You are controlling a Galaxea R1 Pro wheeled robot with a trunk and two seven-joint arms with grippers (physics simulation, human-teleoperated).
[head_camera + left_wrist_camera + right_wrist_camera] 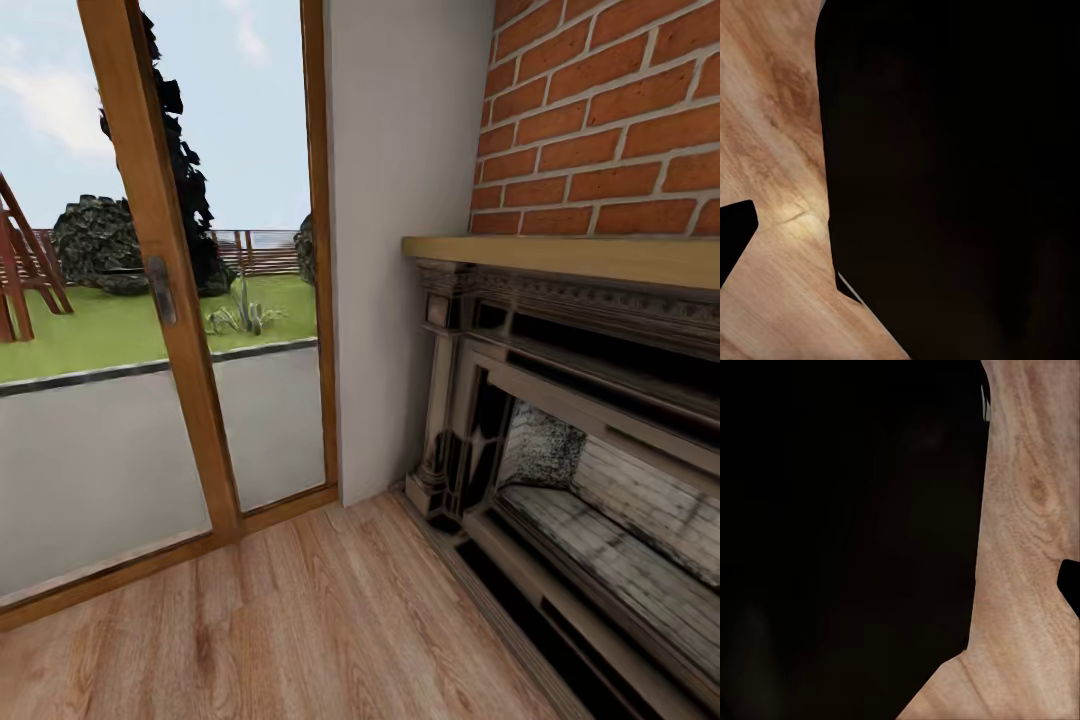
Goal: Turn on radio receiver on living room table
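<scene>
The red radio receiver and the grey low table are out of view. The head view faces a room corner with light wood plank floor (300,620). In the left wrist view a large black shape (952,180) covers most of the picture above plank floor (772,150). The right wrist view has a similar black mass (847,540) beside floor (1027,570). Neither picture lets me make out fingers, so the state of the grippers is unclear.
A wood-framed glass door (160,300) at left looks onto a patio and lawn. A white wall section (400,250) stands in the middle. At right is a brick chimney breast (610,110) over a fireplace (580,470) with a wooden mantel (570,255).
</scene>
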